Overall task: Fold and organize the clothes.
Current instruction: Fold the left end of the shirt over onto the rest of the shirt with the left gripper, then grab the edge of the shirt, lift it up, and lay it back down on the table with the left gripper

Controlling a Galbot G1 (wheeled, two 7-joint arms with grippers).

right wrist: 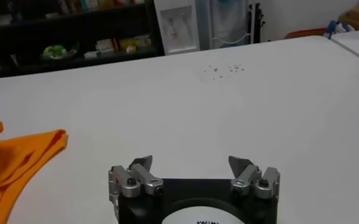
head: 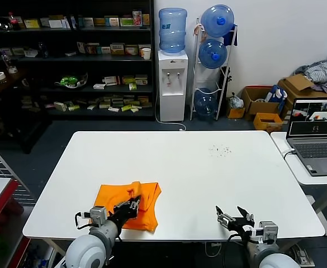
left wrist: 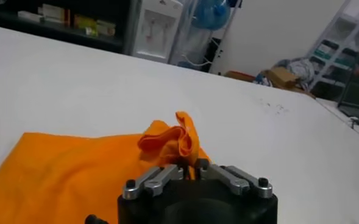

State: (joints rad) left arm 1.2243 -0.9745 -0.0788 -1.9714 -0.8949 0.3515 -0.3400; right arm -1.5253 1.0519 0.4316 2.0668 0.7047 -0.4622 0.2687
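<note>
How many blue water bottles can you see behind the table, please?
4: one on the white dispenser, three in the wire rack beside it, top, middle, bottom. Others may be hidden.

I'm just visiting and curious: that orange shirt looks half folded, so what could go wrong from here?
1. The left tool sits right at a bunched-up tuft of the orange T-shirt; if the cloth snags on it, pulling away could undo the fold.
2. The shirt lies near the table's front edge, so a tug might slide it off.
3. The right tool waits open, apart from the shirt, so nothing pins the cloth.
</note>
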